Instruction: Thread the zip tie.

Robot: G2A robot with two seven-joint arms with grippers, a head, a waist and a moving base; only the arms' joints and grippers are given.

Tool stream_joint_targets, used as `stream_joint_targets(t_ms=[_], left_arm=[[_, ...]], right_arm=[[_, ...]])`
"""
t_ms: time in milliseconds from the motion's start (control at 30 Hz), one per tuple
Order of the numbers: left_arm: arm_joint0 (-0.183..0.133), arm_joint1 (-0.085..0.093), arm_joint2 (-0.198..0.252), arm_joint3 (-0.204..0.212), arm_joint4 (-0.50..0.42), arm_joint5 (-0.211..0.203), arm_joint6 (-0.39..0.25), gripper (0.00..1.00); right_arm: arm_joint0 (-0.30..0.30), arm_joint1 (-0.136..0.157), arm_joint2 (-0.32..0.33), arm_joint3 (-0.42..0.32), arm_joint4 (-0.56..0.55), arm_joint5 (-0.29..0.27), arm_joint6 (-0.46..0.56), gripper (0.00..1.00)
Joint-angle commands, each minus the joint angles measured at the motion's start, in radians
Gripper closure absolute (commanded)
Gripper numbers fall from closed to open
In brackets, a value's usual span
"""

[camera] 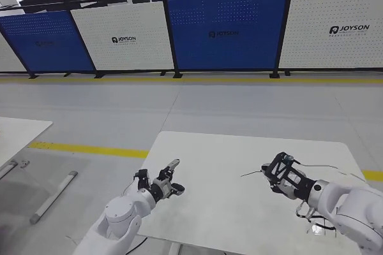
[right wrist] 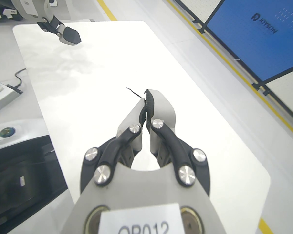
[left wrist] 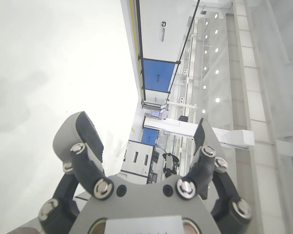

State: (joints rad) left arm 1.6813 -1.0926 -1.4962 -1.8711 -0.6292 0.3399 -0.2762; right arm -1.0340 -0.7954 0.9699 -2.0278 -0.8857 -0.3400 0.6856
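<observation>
Zip tie (right wrist: 134,93) pinched in closed right gripper (right wrist: 145,98); its tail points across table (camera: 230,210) toward left gripper (left wrist: 146,127), fingers spread, empty, well apart.

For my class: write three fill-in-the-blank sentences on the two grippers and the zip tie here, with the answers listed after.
1. The right gripper is ____ on the thin black zip tie.
2. The left gripper is ____ and holds nothing.
3. The table is ____ in colour.
Missing words: shut; open; white.
</observation>
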Motion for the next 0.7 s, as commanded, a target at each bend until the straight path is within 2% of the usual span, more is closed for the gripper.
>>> stream_joint_targets(t_ms=[0, 67, 167, 233, 267, 300, 367, 400, 667], left_arm=[[0.014, 0.010, -0.014, -0.012, -0.053, 0.000, -0.075, 0.00], [0.030, 0.022, -0.023, -0.027, -0.083, 0.000, -0.120, 0.00], [0.060, 0.052, -0.013, -0.052, -0.140, 0.000, -0.193, 0.00], [0.073, 0.084, 0.026, -0.061, -0.177, 0.000, -0.247, 0.00], [0.073, 0.101, 0.049, -0.060, -0.194, 0.000, -0.269, 0.00], [0.063, 0.125, 0.081, -0.054, -0.212, 0.000, -0.285, 0.00], [0.027, 0.159, 0.124, -0.039, -0.266, 0.000, -0.255, 0.00], [0.018, 0.164, 0.127, -0.039, -0.275, 0.000, -0.242, 0.00], [0.018, 0.164, 0.127, -0.039, -0.275, 0.000, -0.242, 0.00]], right_arm=[[0.020, -0.001, -0.035, -0.028, -0.064, 0.000, 0.006, 1.00], [0.045, -0.003, -0.075, -0.038, -0.105, 0.000, 0.010, 1.00], [0.099, -0.007, -0.151, -0.040, -0.167, 0.000, 0.022, 1.00], [0.138, -0.013, -0.200, -0.026, -0.190, 0.000, 0.029, 1.00], [0.155, -0.016, -0.214, -0.012, -0.199, 0.000, 0.030, 1.00], [0.165, -0.019, -0.220, 0.002, -0.202, 0.000, 0.032, 1.00], [0.165, -0.019, -0.220, 0.002, -0.202, 0.000, 0.032, 1.00], [0.165, -0.019, -0.220, 0.002, -0.202, 0.000, 0.032, 1.00], [0.165, -0.019, -0.220, 0.002, -0.202, 0.000, 0.032, 1.00]])
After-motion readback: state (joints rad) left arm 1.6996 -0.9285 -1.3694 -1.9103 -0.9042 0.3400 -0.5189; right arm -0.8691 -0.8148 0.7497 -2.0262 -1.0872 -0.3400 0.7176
